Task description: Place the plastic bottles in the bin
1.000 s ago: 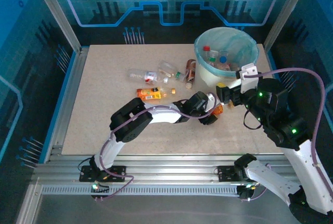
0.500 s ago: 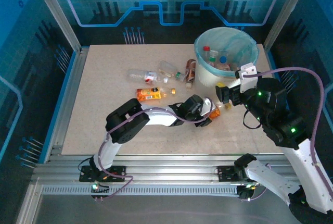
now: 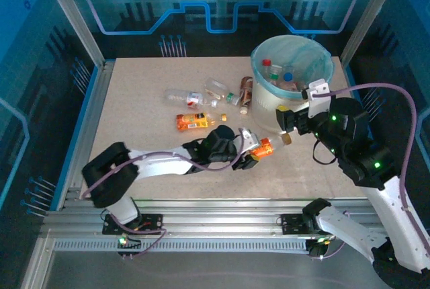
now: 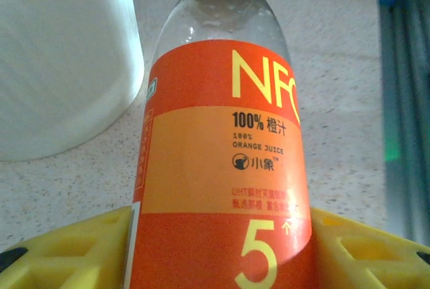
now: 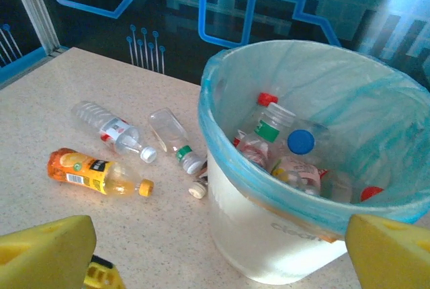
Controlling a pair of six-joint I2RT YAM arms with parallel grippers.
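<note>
One pale speckled table [image 3: 134,128] carries everything. At its far right stands the bin [image 3: 267,103], a white bucket with a light blue liner folded over the rim. It holds several plastic bottles [image 5: 269,128], one of them with a blue cap [image 5: 300,141]. The right gripper [image 3: 285,126] hangs just on the near side of the bin's wall, its yellow fingers [image 5: 40,249] spread wide with nothing between them. The left gripper [image 3: 247,151] sits near and left of the bin, its jaws drawn narrow onto an orange-labelled juice bottle [image 4: 222,154], with a yellow finger pressed to each side of the label. Left of the bin four more bottles lie on their sides:
- a clear red-labelled bottle [image 3: 185,97]
- a green-banded bottle [image 3: 220,91]
- a yellow-orange bottle [image 3: 195,121]
- a brownish bottle [image 3: 246,93], just beside the bin

A small white cap [image 5: 197,190] is on the end of the brownish bottle.
</note>
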